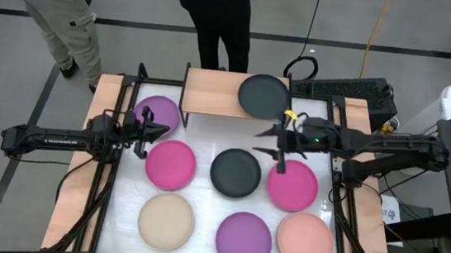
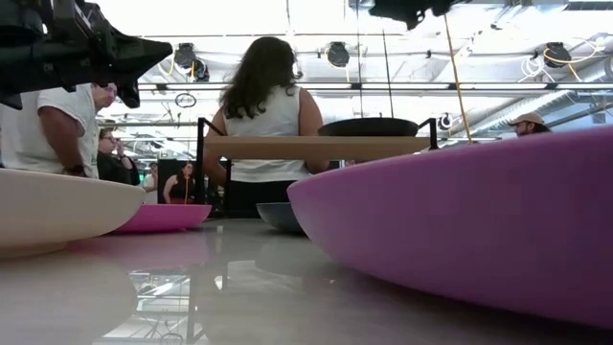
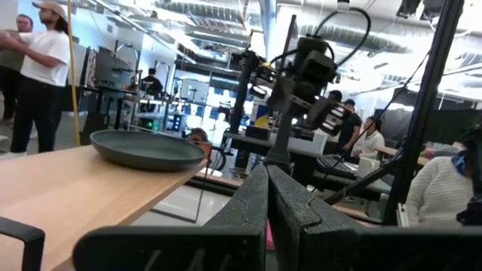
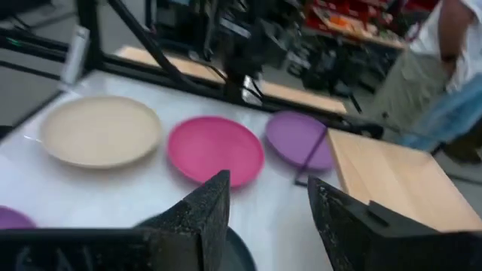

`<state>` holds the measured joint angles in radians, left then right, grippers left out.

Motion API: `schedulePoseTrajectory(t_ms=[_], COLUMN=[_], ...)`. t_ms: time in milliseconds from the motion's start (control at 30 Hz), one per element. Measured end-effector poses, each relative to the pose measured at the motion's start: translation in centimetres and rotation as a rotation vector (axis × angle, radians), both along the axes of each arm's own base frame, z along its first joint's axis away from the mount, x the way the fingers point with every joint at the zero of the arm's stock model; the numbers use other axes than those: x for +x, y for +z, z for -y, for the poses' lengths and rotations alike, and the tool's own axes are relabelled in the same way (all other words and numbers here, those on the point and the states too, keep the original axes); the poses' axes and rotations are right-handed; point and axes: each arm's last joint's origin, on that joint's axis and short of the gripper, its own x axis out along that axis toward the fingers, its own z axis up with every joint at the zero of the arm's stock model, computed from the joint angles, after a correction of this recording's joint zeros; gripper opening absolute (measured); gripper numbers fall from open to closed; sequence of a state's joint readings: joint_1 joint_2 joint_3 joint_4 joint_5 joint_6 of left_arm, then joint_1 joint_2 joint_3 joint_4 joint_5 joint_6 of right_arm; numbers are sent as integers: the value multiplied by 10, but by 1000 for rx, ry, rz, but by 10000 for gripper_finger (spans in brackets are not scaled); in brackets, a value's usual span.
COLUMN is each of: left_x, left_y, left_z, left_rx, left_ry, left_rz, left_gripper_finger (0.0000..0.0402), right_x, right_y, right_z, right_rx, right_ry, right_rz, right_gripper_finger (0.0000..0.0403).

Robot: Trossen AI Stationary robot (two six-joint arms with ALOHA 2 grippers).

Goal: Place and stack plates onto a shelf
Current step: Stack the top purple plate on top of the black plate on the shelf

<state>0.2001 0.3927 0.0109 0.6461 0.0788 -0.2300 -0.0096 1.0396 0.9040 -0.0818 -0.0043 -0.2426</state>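
High view, dark plate (image 1: 263,96) on shelf (image 1: 210,93) at upper centre, right gripper (image 1: 283,144) open and empty just below it, left gripper (image 1: 147,127) closed, empty, centre left.

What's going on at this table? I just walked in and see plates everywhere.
Two robot arms are moving plates onto the small wooden shelf. One dark plate already sits on its right half. Seven plates lie on the white table, including another dark plate and a purple plate beside the shelf. The right tool hovers open and empty near the shelf; the left tool is shut and empty, between the purple plate and a pink plate.
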Motion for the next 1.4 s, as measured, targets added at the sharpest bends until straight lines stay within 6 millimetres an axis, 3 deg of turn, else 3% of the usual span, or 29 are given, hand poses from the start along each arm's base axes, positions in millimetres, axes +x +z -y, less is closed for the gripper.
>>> schedulePoseTrajectory(t_ms=[167,367,1400], left_x=[0,0,1], left_y=[0,0,-4], left_z=[0,0,2], left_rx=[-17,-14,30], left_ry=[-5,-4,-71], left_rz=[3,2,-49], left_gripper_finger=[4,4,4], right_x=[-17,-26,-26], right_y=[-12,-24,-28], right_z=[-11,-11,-11], right_rx=[-1,2,35], right_ry=[62,79,71], right_rz=[58,153,153], right_gripper_finger=[159,159,159])
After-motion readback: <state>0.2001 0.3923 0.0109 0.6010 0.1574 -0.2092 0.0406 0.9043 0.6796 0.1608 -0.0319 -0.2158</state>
